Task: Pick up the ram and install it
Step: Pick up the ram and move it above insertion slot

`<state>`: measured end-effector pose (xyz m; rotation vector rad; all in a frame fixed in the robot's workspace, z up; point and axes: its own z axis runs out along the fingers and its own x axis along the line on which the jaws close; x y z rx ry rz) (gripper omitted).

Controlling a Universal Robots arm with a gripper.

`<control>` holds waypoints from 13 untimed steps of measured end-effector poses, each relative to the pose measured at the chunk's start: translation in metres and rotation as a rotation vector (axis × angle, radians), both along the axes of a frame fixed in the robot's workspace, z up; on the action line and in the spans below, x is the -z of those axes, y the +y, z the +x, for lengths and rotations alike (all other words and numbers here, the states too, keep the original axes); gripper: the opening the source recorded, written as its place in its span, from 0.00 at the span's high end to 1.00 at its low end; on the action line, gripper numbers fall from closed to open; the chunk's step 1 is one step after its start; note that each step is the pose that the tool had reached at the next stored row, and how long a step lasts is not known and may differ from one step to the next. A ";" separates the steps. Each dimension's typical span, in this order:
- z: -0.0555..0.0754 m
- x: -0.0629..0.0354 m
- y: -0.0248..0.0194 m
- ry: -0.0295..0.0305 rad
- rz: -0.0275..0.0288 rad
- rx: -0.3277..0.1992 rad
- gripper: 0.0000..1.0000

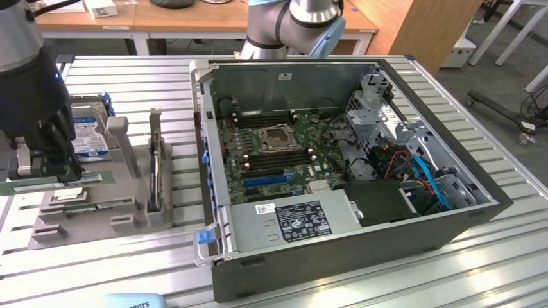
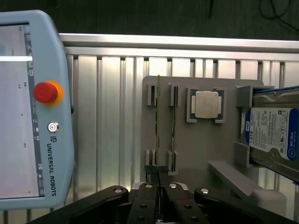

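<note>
**Item 1. Gripper** (image 1: 41, 174): sat at nine o'clock in the exterior view, over the grey holder (image 1: 94, 212). In the wrist view the gripper (image 2: 159, 176) had its fingers pressed together, pinching the thin edge of the ram.

**Item 2. Ram** (image 1: 81, 180): a green stick held in the gripper, over the ten o'clock side of the holder. Seen edge-on in the wrist view, the ram (image 2: 158, 121) was held above the holder's slot posts.

**Item 3. Second stick** (image 2: 174, 126): stood in the holder's slots, below the ram.

**Item 4. Processor chip** (image 2: 207, 103): square and silver, seated in its recess on the holder, between the sticks and the hard drive (image 2: 273, 133).

**Item 5. Upright dark card** (image 1: 155, 163): stood on edge at three o'clock of the holder.

**Item 6. Computer case** (image 1: 342, 256): open, at centre to four o'clock on the slatted table (image 1: 128, 83). Its motherboard (image 1: 256, 160) was exposed, with the processor socket (image 1: 278, 138) near the middle and the power supply (image 1: 287, 221) at six o'clock of it.

**Item 7. Teach pendant** (image 2: 28, 140): carried a red button (image 2: 45, 92) and lay apart from the holder.
</note>
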<state>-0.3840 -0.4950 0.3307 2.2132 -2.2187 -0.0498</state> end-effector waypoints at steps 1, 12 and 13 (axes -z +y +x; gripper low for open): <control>0.000 -0.0025 0.0000 0.0000 0.0001 0.000 0.89; 0.004 -0.0503 0.0000 0.0000 0.0007 0.000 0.89; 0.004 -0.0525 0.0000 0.0000 0.0007 0.000 0.89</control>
